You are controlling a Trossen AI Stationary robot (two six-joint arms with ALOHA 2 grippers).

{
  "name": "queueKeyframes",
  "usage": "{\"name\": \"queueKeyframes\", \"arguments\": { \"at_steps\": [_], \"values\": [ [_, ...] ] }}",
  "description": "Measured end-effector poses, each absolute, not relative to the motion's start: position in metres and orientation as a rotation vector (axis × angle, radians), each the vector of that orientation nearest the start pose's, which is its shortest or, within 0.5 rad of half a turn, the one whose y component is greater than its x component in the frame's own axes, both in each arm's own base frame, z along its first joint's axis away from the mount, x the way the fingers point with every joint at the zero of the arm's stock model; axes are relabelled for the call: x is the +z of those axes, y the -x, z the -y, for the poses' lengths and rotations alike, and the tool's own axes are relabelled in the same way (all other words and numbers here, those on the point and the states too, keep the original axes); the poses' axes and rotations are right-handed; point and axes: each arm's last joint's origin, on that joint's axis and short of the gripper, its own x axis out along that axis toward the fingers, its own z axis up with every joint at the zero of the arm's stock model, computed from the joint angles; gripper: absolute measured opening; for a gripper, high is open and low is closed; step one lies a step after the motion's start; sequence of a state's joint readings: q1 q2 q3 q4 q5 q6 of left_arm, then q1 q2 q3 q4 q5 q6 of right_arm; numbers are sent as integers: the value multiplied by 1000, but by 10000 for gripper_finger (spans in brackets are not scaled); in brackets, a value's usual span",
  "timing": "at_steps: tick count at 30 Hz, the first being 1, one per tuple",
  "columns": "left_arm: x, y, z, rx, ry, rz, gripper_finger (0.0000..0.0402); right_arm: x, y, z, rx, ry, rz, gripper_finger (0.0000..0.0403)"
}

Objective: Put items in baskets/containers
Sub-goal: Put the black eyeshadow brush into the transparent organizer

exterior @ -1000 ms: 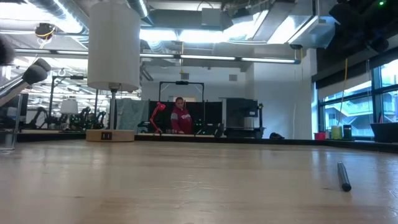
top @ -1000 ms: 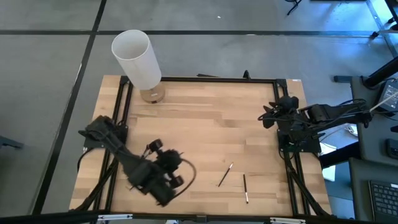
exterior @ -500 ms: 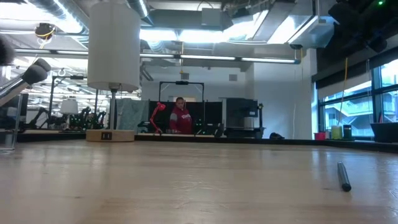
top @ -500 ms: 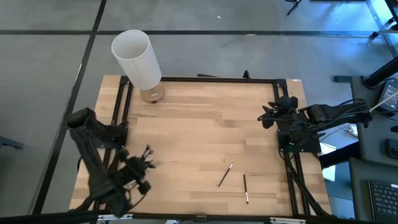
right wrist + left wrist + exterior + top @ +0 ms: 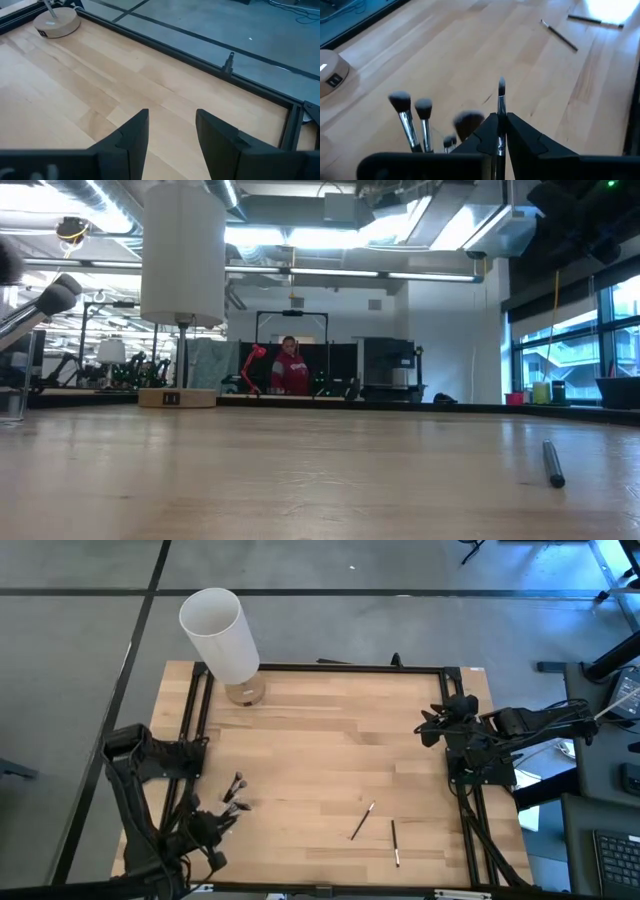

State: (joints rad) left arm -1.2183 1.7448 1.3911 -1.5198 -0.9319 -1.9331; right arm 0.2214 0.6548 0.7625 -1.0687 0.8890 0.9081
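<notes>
1. Two brushes lie loose on the table (image 5: 330,740) in the lower right of the high view, near each other but apart.
2. The first loose brush (image 5: 362,821) has its long axis on a diagonal, one end toward the upper right of the frame and the other toward the lower left.
3. The second loose brush (image 5: 395,843) lies nearly straight up and down the frame, a pale end toward the lower edge.
4. The left gripper (image 5: 500,131) sits at the lower left of the high view, over the table's lower left part, its fingers pinched narrow on a thin brush (image 5: 500,95).
5. That held brush stands lengthwise between the fingers, its small bristle tip pointing away from the wrist, out over the wood.
6. A cluster of standing brushes (image 5: 234,794) shows in the lower left part of the high view, just beside the left gripper; in the left wrist view their bristle heads point upward. The clear cup that would hold them cannot be made out.
7. The right gripper (image 5: 170,132) waits at the right edge of the table, fingers partly open with nothing between them.
8. A white cylinder (image 5: 218,635) stands on a round tan base (image 5: 244,692) at the upper left corner of the table.
9. In the low view a person (image 5: 291,369) in red is far off in the room behind.
</notes>
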Motion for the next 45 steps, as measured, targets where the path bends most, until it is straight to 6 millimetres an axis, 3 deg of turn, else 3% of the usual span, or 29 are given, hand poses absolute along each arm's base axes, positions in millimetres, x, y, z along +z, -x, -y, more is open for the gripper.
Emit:
{"name": "queueKeyframes", "arguments": {
  "at_steps": [15,28,32,39,45],
  "values": [
    [246,-115,272,544,131,-622,43,280,-100,1,-906,-315,-474,163],
    [251,-139,253,648,112,-665,112,280,-100,0,-900,-315,-481,163],
    [268,-162,227,729,189,-654,128,280,-100,0,-900,-315,-480,163],
    [294,-217,159,901,371,-617,134,280,-100,0,-898,-319,-481,163],
    [295,-303,112,736,440,-611,134,279,-100,0,-890,-324,-488,163]
  ]
}}
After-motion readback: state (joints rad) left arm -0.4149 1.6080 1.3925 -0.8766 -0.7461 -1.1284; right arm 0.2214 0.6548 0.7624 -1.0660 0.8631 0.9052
